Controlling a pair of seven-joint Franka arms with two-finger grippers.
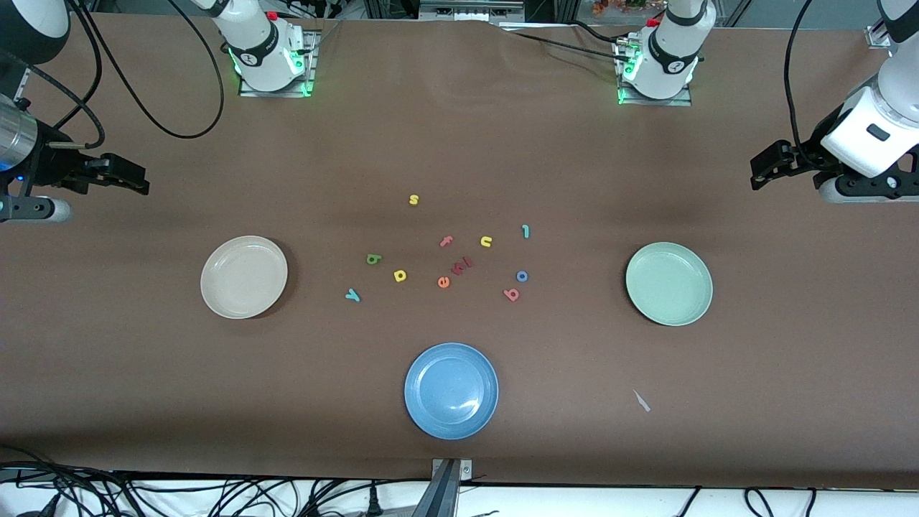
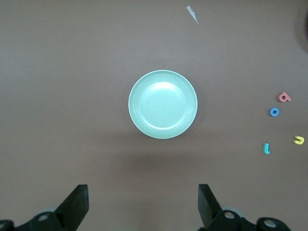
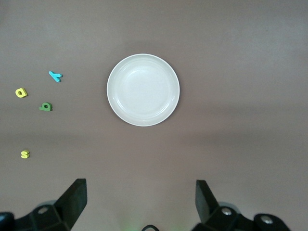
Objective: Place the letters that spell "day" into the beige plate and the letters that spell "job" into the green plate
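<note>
The beige plate (image 1: 244, 276) (image 3: 143, 90) lies toward the right arm's end of the table and holds nothing. The green plate (image 1: 669, 283) (image 2: 162, 104) lies toward the left arm's end, also bare. Between them, on the table, are the green "d" (image 1: 373, 259), yellow "a" (image 1: 400, 276), teal "y" (image 1: 352, 294), teal "j" (image 1: 525, 230), blue "o" (image 1: 522, 276) and red-pink "b" (image 1: 511, 294). My right gripper (image 1: 140, 183) (image 3: 140, 195) hangs open over the table at its own end. My left gripper (image 1: 757, 176) (image 2: 143, 197) hangs open likewise, holding nothing.
A blue plate (image 1: 451, 390) sits nearer the front camera than the letters. Mixed in with them are a yellow "s" (image 1: 413, 199), yellow "u" (image 1: 486, 242), pink "f" (image 1: 446, 241), orange "e" (image 1: 443, 282) and small red letters (image 1: 460, 266). A white scrap (image 1: 642, 401) lies near the green plate.
</note>
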